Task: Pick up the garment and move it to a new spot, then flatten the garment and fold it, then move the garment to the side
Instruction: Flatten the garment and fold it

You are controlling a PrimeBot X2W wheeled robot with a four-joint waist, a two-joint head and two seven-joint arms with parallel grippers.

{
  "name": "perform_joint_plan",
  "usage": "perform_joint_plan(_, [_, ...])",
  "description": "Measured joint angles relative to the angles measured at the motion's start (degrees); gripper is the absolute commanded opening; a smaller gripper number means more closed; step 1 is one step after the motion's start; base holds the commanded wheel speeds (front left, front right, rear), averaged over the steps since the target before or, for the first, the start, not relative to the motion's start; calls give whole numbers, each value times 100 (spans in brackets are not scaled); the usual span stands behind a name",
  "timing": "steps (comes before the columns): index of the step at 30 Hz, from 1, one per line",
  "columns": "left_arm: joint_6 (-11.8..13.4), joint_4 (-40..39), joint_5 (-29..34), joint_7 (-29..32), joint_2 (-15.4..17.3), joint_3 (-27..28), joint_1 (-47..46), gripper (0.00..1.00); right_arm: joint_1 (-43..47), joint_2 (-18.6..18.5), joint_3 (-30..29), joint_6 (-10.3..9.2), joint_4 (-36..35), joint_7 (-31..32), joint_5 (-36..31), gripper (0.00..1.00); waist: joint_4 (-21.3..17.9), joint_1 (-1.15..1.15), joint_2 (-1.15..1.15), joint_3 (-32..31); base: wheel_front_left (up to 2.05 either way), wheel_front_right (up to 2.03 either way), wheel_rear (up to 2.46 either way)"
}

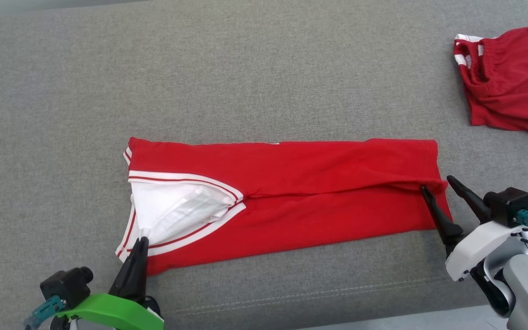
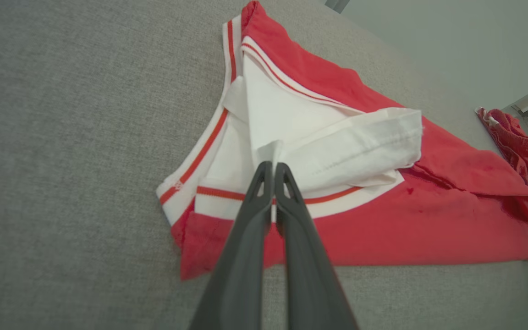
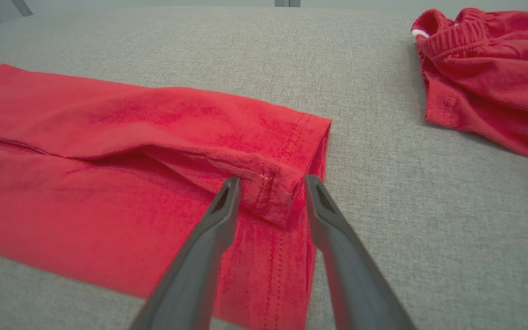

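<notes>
Roughly midway, by the look of it. Shows the garment, red with white trim, laid across the middle of the grey cushion as a long narrow strip, both long sides turned in to meet along a centre line. Counts as moved, flattened and folded lengthwise. Leaves the crosswise fold or folds, then the move to the side.

Puts the left gripper at the collar end, fingers pressed together, nipping a bit of white inner cloth right at the tips. Clear in the left wrist view: sliver of white between the two fingers.

Puts the right gripper at the hem end, fingers spread apart, straddling the corner of the upper flap without clamping it. Holds nothing. Looks like one fingertip on or just over the red cloth, the other just off the hem edge; cannot tell contact for sure.

Notes white sleeve or lining bunched loose in the neck opening, untidy, may need tucking before the next fold. Notes shorts, also red, elastic waist, crumpled at the far right of the cushion, well apart from the garment, no part of this step.

Probably next: closing the right fingers on the hem corner and bringing one end over the other.
</notes>
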Motion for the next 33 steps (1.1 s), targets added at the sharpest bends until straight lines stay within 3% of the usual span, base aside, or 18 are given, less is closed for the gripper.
perform_joint_plan(1, [1,-37,2,0,26,5,1,82,8,2,13,0,-1,0,-24,100,-17,0,0,-6,0,0,0])
perform_joint_plan(2, [1,-71,8,0,57,2,1,100,18,-10,37,0,-9,0,-68,100,-35,0,0,-12,0,0,0])
perform_joint_plan(12, [215,-229,64,74,223,160,144,100,376,-379,283,0,223,0,-521,100,-135,0,0,-155,0,0,0])
perform_joint_plan(19, [253,-626,315,-175,337,258,151,100,444,13,-740,0,111,-1,297,100,-193,0,0,-334,0,0,0])
perform_joint_plan(33, [236,-1140,1046,-420,229,-204,-144,100,321,353,-1013,0,230,0,615,100,-198,0,0,-823,0,0,0])
